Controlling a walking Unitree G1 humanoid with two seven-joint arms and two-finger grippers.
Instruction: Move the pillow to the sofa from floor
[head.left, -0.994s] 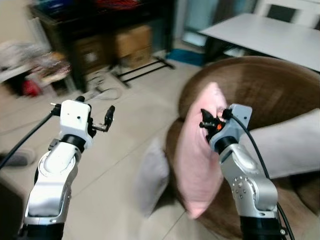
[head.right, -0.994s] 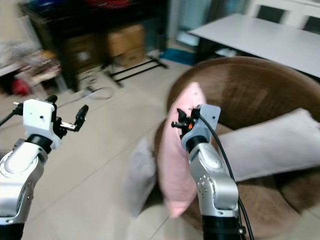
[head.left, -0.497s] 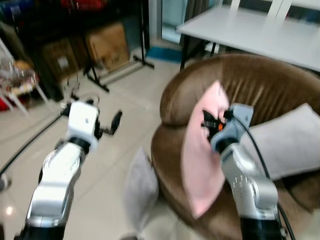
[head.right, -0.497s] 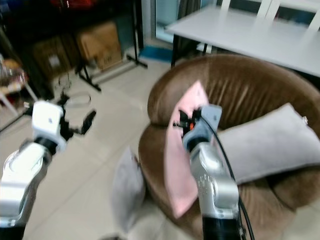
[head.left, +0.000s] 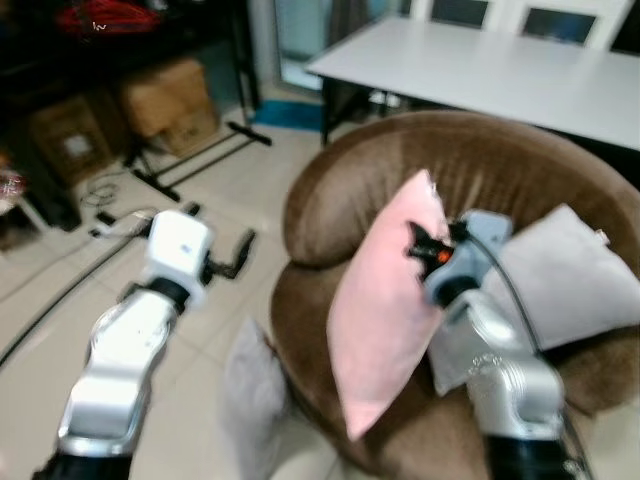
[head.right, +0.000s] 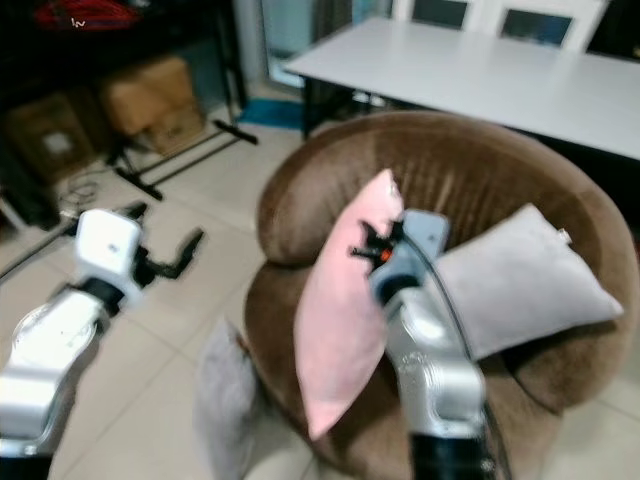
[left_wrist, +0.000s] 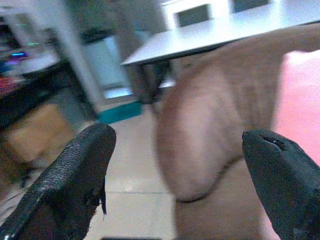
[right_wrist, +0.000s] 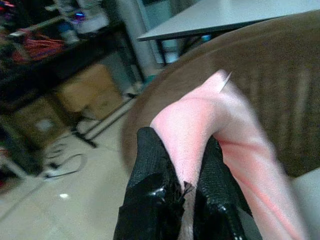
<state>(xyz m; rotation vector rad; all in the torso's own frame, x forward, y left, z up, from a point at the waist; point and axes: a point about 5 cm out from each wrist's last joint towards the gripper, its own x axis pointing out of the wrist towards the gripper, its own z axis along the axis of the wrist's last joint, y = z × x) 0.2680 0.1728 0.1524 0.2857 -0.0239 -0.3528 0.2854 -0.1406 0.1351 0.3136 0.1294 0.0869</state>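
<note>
The pink pillow (head.left: 385, 315) is soft, smooth cloth, flat and rectangular; it hangs in the air over the front of the round brown velvety sofa (head.left: 480, 180), long axis near upright, one corner up; the right gripper (right_wrist: 182, 200) pinches its upper edge between both fingers; a grey pillow (head.left: 560, 280) lies on the sofa seat; another grey pillow (head.left: 252, 400) leans against the sofa's base on the tiled floor; the left gripper (left_wrist: 175, 175) hangs spread apart beside the sofa.

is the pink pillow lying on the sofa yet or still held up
Held up. The pink pillow hangs on end over the brown sofa seat, its top edge pinched in the right hand.
</note>
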